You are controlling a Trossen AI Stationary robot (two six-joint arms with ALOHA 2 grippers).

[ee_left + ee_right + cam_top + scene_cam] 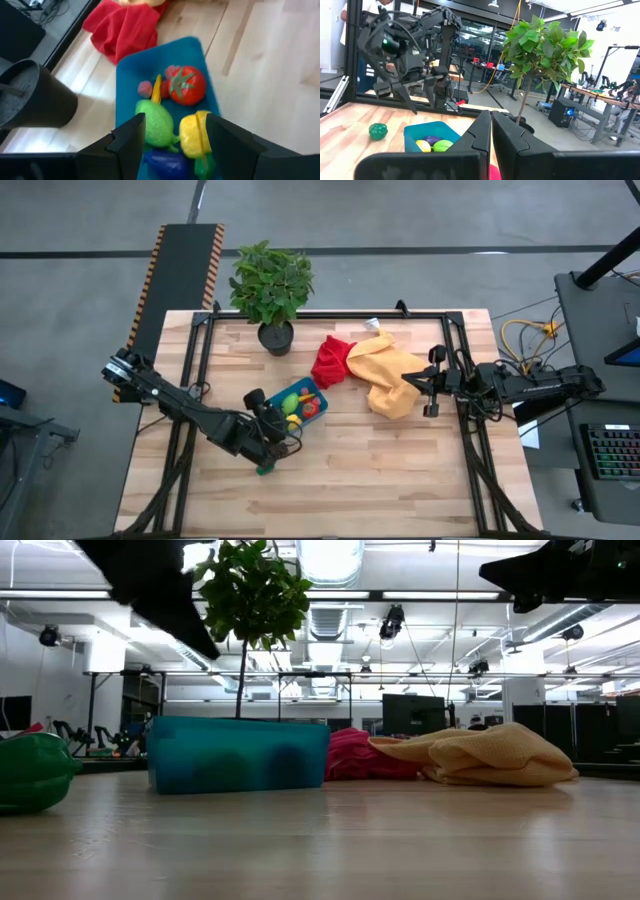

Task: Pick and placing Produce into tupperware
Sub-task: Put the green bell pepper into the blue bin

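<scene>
Tupperware (165, 75) below left gripper (172, 140), jaws parted, empty; right gripper (491, 132) jaws clenched.

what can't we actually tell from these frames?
- Container contents: low view, hidden behind its own wall.
- Purple piece: left wrist view, cut off by the left claw's fingers.
- Green pepper: high view, mostly under the left arm.
- Small pink piece: left wrist view, too blurred to identify.

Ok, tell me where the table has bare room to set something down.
Bare wood spans the near half of the table, in front of the yellow cloth. Crowded: the middle band, where the tupperware, red cloth and potted plant sit; left gripper hangs over the tupperware.
</scene>
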